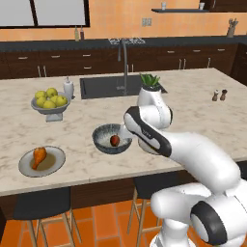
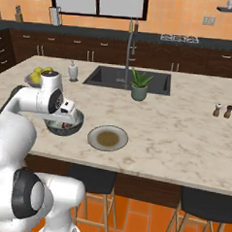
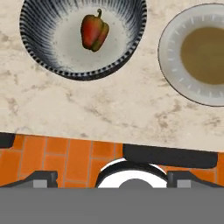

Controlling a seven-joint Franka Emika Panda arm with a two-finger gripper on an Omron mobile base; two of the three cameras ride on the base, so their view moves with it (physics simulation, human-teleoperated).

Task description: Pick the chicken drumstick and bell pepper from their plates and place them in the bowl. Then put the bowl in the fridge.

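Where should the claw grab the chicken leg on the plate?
Probably the fat, meaty end of the chicken leg, coming straight down from above. It lies flat on its plate, with the thick round end up toward the fruit bowl and the thin bone end pointing toward the counter's front edge. The fat part gives the fingers more to squeeze, across its width.

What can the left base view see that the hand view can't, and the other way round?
Left base view alone: the chicken drumstick lying on its plate, a footed bowl of yellow fruits, the sink and a potted plant.

Hand view alone: the other plate, with nothing on it, to the right of the bowl.

Both: the bell pepper lying inside the bowl on the marble counter.
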